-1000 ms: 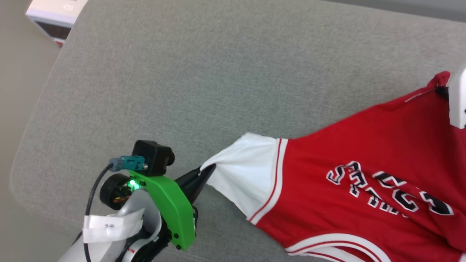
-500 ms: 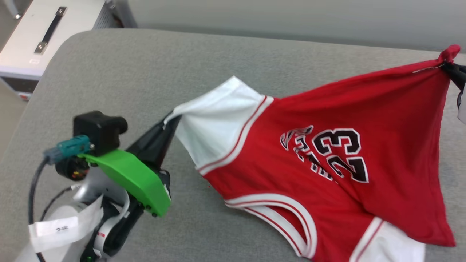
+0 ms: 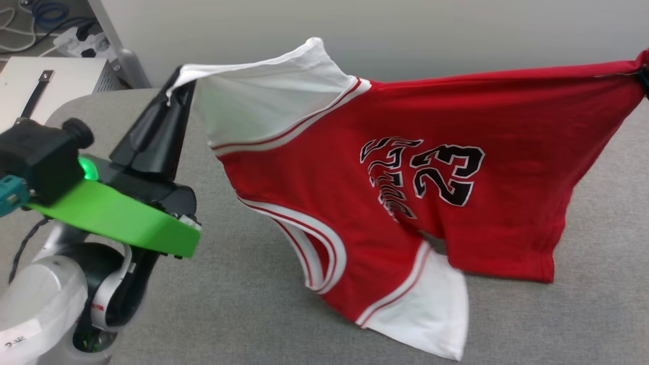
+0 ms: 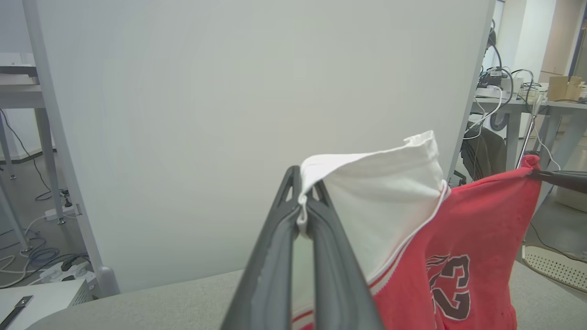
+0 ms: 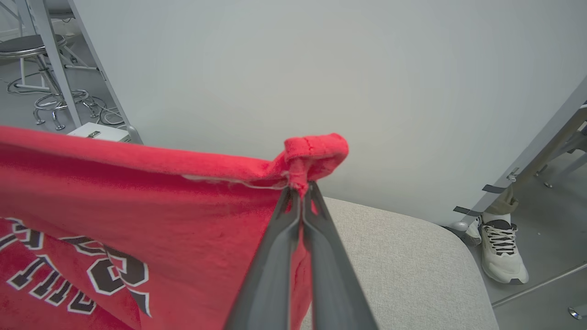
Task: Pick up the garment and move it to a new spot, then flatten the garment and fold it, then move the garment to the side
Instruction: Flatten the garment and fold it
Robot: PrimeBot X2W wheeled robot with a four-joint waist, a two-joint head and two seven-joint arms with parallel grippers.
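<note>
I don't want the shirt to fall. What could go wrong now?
The left gripper pinches only the edge of the upper sleeve, and the right gripper only a small red corner; either hold might slip and drop the garment. The lower sleeve hangs low over the gray cushion and could drag or bunch.

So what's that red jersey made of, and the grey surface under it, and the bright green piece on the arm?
The jersey: soft matte knit, probably cotton or polyester; it drapes in folds and looks faintly fuzzy close up. The grey surface: woven upholstery cloth, seemingly padded, with speckled weave and rounded edge. The green piece: rigid plastic, likely; even colour, smooth, slight sheen.
</note>
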